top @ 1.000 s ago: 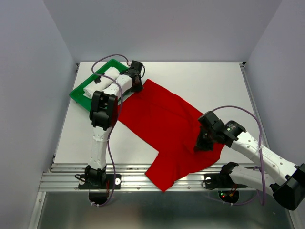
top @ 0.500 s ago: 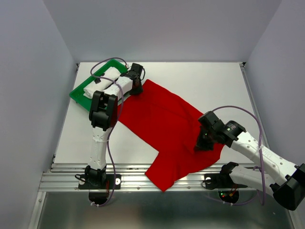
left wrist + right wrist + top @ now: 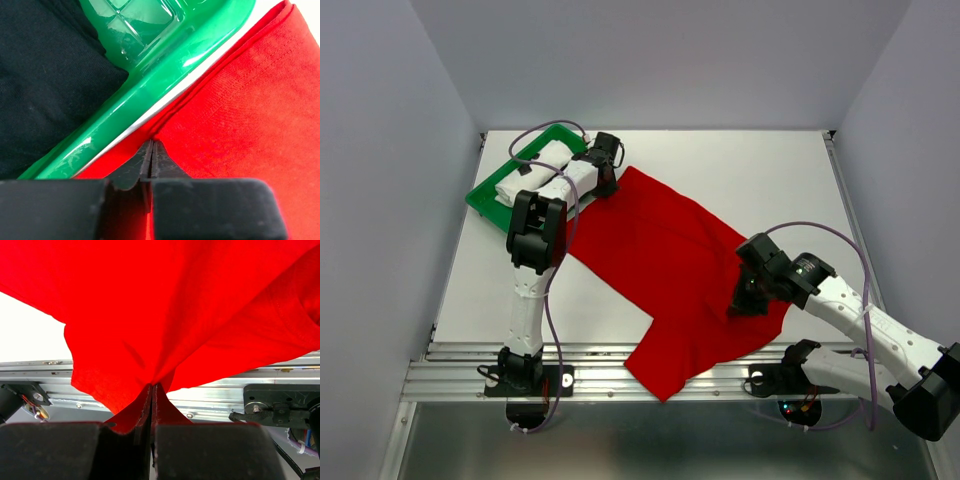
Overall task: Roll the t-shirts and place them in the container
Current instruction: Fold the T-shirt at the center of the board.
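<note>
now, step: squaring up the red t-shirt (image 3: 665, 255) on the table (image 3: 770, 180) ahead of rolling, by my reading.
left gripper (image 3: 151, 146): jaws pressed together on the shirt's far-left edge, just beside the green tray (image 3: 165, 80); cloth puckers at the tips.
right gripper (image 3: 152, 386): closed on a peak of red cloth at the near-right part; fabric tents up from the pinch.
doing it well: draw the two pinches apart along the diagonal, low and even, so creases flatten without dragging cloth onto the tray; let go only once it lies flat.
shirt position: mid-table, one near corner over the front rail (image 3: 600, 372).
long axis: diagonal, far-left to near-right.
heading: neck end versus hem cannot be told.
tray contents: white t-shirt (image 3: 535, 165), bundled; black t-shirt (image 3: 40, 75).
</note>
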`<state>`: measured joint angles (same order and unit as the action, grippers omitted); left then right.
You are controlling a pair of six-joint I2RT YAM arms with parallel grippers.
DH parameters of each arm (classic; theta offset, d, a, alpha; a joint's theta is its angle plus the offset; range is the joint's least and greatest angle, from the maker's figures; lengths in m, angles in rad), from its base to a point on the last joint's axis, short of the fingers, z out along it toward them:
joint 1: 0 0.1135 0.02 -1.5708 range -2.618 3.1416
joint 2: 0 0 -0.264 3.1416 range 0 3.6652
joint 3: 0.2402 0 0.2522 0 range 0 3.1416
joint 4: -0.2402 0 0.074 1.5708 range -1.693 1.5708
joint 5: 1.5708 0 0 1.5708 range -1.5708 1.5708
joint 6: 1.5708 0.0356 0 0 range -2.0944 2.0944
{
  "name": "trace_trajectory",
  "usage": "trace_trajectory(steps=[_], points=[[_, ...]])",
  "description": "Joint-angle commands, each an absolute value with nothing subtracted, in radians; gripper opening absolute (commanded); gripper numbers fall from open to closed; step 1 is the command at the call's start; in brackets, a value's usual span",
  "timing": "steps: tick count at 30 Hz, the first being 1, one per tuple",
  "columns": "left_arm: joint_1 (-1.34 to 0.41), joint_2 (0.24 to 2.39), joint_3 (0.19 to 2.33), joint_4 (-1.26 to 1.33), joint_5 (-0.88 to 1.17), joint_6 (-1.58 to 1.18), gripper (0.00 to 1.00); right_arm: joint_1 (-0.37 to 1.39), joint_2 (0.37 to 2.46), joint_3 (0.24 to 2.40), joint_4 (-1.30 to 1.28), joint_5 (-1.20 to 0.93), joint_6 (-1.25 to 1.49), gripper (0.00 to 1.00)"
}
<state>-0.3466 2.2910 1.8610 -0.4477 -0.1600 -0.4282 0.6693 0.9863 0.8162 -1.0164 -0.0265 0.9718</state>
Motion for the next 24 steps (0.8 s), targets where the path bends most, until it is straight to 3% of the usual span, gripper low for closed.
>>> trace_trajectory(steps=[1, 14, 24], points=[[-0.348, 2.194, 1.870, -0.468, -0.198, -0.420, 0.00, 0.680, 0.973, 0.813, -0.997, -0.025, 0.971, 0.01], [-0.347, 2.102, 1.870, -0.445, -0.206, -0.408, 0.00, 0.680, 0.968, 0.827, -1.009, -0.020, 0.966, 0.01], [-0.334, 2.171, 1.967, -0.479, -0.186, -0.377, 0.00, 0.680, 0.960, 0.913, -1.097, -0.014, 0.900, 0.01]])
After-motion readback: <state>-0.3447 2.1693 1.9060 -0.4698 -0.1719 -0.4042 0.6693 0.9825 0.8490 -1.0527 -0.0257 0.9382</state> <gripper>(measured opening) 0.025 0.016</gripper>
